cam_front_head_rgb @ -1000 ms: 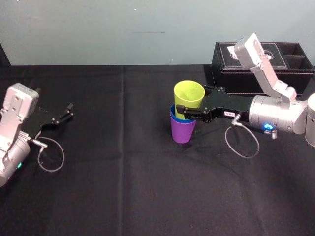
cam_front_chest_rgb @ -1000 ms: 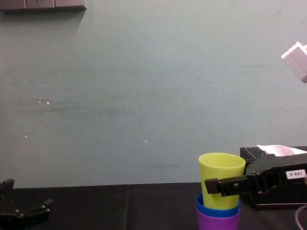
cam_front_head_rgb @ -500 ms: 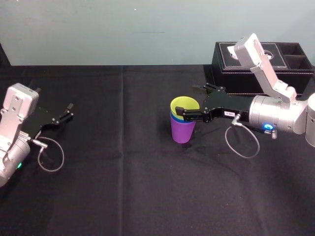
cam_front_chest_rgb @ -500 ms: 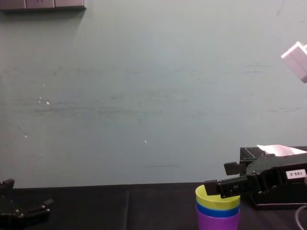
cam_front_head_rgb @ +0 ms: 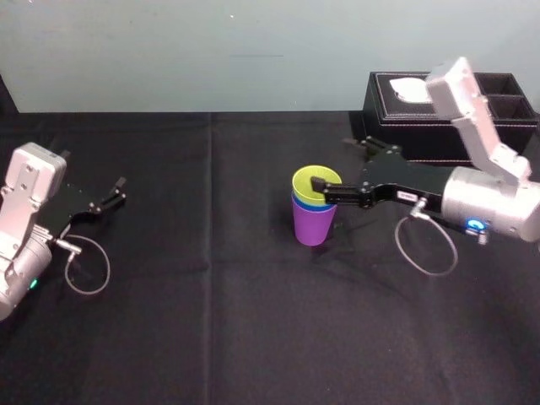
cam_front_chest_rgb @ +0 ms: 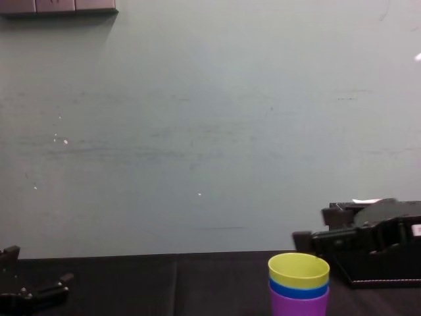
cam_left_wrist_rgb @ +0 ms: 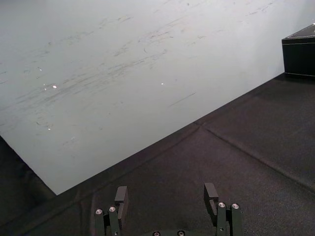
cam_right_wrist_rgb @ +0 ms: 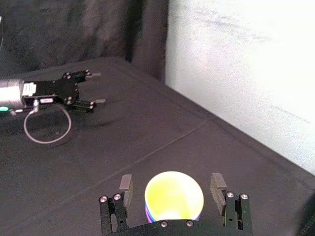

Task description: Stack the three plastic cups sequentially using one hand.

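The three plastic cups stand nested in one stack on the black tabletop (cam_front_head_rgb: 211, 321), a little right of centre and in front of the black tissue box (cam_front_head_rgb: 422, 126). The purple cup (cam_front_head_rgb: 313, 226) is at the bottom and upright, with its base on the cloth. The blue cup (cam_front_head_rgb: 300, 202) sits inside it, showing just a narrow band of rim above the purple one. The yellow-green cup (cam_front_head_rgb: 305, 179) sits inside the blue one. Its rim is the highest of the three and its hollow faces up. All three are smooth, tapered and alike in size, and from the chest view their rims lie level, one just above the next.

The tissue box holds a white tissue that shows through the oval opening in its lid. To the right of the opening the box has open compartments, and what they hold cannot be told.

The right gripper (cam_front_head_rgb: 328, 162) reaches in from the right at the height of the stack's top. Its jaws are spread wider than the cups and grip nothing. In the right wrist view one finger stands on each side of the yellow-green rim, with a gap between each finger and the cup.

The left gripper (cam_front_head_rgb: 120, 191) is parked low at the tabletop's left side, well apart from the stack, with its jaws apart and nothing between them.
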Action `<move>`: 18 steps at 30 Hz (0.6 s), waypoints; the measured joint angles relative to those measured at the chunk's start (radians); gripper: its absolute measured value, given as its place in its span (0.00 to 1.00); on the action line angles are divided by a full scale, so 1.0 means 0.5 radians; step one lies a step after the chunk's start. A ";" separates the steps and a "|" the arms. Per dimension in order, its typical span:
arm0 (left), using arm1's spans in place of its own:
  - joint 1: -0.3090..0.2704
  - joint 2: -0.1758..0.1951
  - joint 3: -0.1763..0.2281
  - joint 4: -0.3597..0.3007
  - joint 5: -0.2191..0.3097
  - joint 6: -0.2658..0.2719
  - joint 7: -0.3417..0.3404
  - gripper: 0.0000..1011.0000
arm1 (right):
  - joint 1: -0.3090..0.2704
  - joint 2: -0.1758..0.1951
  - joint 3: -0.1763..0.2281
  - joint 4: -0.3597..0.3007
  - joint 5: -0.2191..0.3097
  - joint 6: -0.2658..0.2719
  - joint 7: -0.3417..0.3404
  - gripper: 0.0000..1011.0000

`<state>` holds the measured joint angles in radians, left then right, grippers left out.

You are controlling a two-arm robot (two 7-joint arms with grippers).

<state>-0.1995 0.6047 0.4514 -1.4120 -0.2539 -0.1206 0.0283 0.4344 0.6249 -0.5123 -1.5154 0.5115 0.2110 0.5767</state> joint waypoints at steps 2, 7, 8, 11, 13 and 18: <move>0.000 0.000 0.000 0.000 0.000 0.000 0.000 1.00 | -0.047 0.021 0.035 -0.041 0.012 -0.020 -0.030 0.99; 0.000 0.000 0.000 0.000 0.000 0.000 0.000 1.00 | -0.207 0.081 0.164 -0.148 0.041 -0.082 -0.154 0.99; 0.000 0.000 0.000 0.000 0.000 0.000 0.000 1.00 | -0.252 0.092 0.201 -0.163 0.052 -0.094 -0.180 0.99; 0.000 0.000 0.000 0.000 0.000 0.000 0.000 1.00 | -0.321 0.105 0.260 -0.177 0.070 -0.116 -0.223 0.99; 0.000 0.000 0.000 0.000 0.000 0.000 0.000 1.00 | -0.379 0.115 0.310 -0.180 0.082 -0.135 -0.252 0.99; 0.000 0.000 0.000 0.000 0.000 0.000 0.000 1.00 | -0.459 0.120 0.376 -0.151 0.089 -0.158 -0.275 0.99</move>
<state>-0.1996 0.6047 0.4514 -1.4120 -0.2538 -0.1206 0.0283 0.2047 0.6850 -0.3245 -1.5907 0.5562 0.1318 0.4390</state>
